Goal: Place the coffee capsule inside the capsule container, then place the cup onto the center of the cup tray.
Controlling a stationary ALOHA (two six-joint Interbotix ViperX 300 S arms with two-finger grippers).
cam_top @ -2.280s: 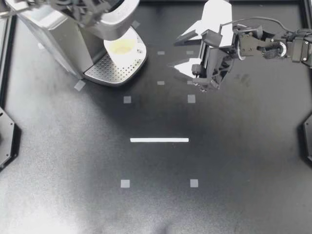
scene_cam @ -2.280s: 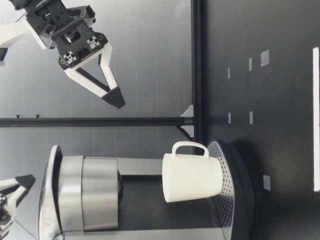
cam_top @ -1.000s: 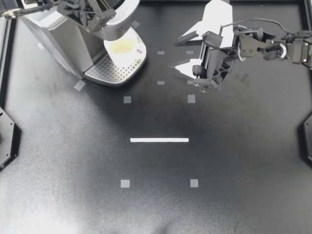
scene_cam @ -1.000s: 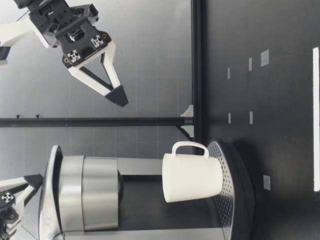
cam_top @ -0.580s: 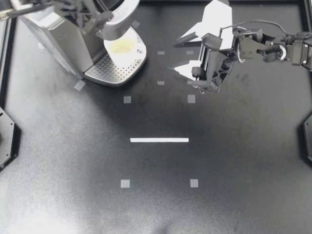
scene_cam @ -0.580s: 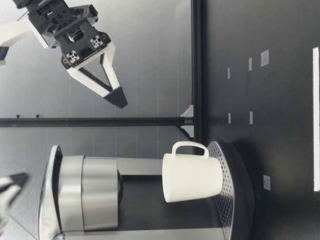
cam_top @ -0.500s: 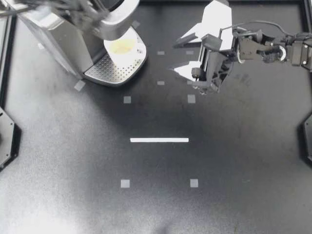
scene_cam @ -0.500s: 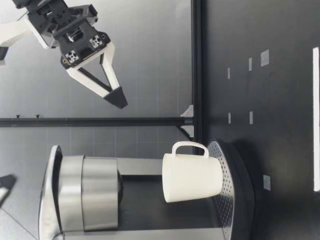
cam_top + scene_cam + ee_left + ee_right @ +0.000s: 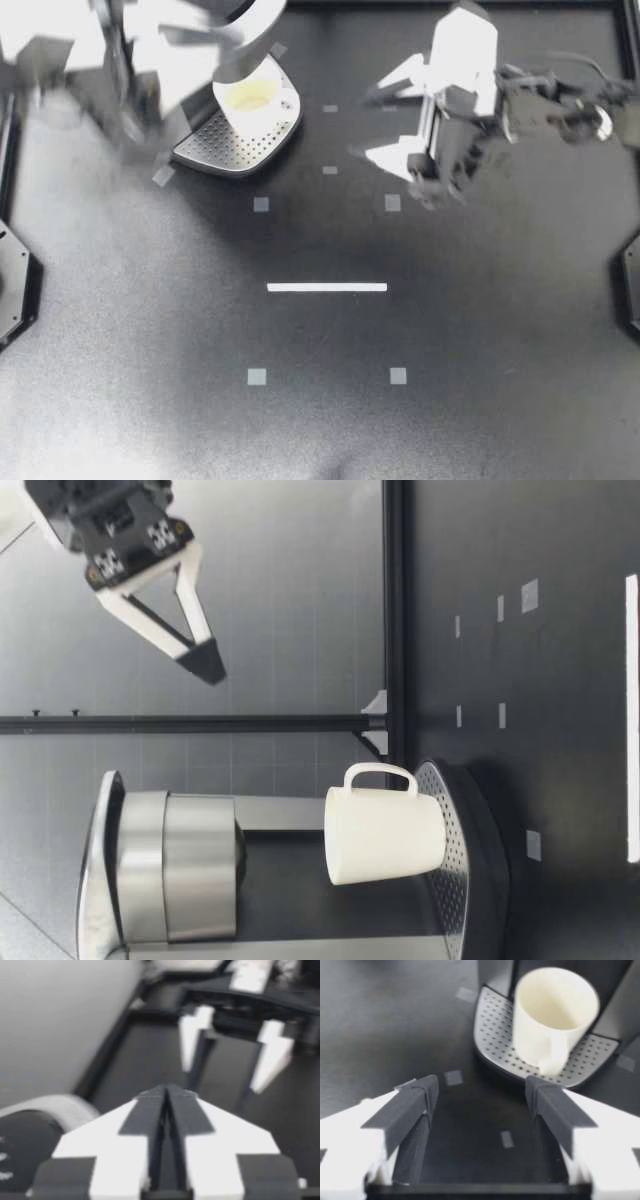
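Observation:
A white cup (image 9: 250,97) stands upright on the perforated metal cup tray (image 9: 225,148) of the coffee machine (image 9: 180,865), its handle toward my right arm. My left gripper (image 9: 140,55) is a blur over the machine's left side. In the left wrist view its fingers (image 9: 165,1091) are pressed together with nothing between them. My right gripper (image 9: 372,122) hovers open to the right of the tray. In the right wrist view the cup (image 9: 555,1015) and tray (image 9: 495,1035) lie ahead of its spread fingers (image 9: 482,1092). No capsule shows in any view.
In the low view a gripper (image 9: 205,665) hangs high above the table, beside and above the machine. White tape squares (image 9: 261,204) and a white strip (image 9: 327,287) mark the dark table. A black frame rail (image 9: 395,620) runs along the far edge.
My left arm has swung quickly away from the machine's head toward the left and has left the low view. My right gripper has risen a little and shifted slightly right, still open.

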